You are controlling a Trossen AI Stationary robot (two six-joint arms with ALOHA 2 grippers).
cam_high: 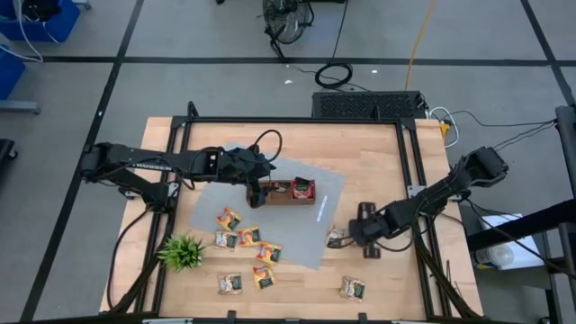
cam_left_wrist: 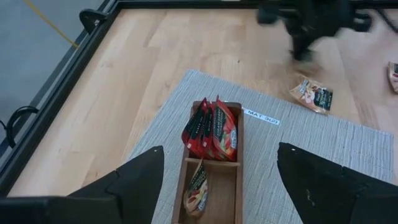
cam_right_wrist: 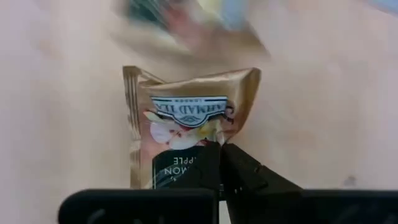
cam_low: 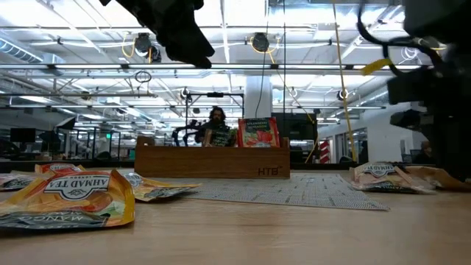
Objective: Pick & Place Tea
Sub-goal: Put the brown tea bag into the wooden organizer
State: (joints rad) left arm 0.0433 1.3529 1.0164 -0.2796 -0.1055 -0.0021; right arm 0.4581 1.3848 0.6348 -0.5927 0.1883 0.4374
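Two arms on the job over the wooden table [cam_high: 378, 157]! The right gripper [cam_high: 346, 236] is down low at the mat's right edge, and its wrist view shows the dark fingers [cam_right_wrist: 239, 174] pressed together on the edge of a pale gold tea sachet [cam_right_wrist: 186, 124] printed with fruit and a dark label. That sachet [cam_high: 336, 238] sits just off the corner of the grey woven mat [cam_high: 310, 229], on bare wood.

Over to the left gripper [cam_high: 259, 191]: it hangs above the brown wooden tray [cam_high: 286, 200] in the middle of the mat, fingers [cam_left_wrist: 140, 180] spread wide apart with nothing between them. Looking down past them, the tray [cam_left_wrist: 239, 162] holds a bunch of red sachets [cam_left_wrist: 211, 127] standing on edge in its far compartment, and one pale gold sachet [cam_left_wrist: 198, 190] leaning in the next compartment.

Loose sachets [cam_high: 245, 245] are scattered on the near-left part of the mat and the wood beside it, orange-yellow and pale gold mixed, some touching one another. One more sachet [cam_high: 352, 289] lies alone near the front edge, well apart from the rest. A small green spiky plant [cam_high: 183, 252] stands near the front left, just beside the scattered packets.

From table height, an orange sachet [cam_low: 62, 197] fills the near left, and the tray [cam_low: 212, 162] stands on the mat behind it with red packets poking above its wall.
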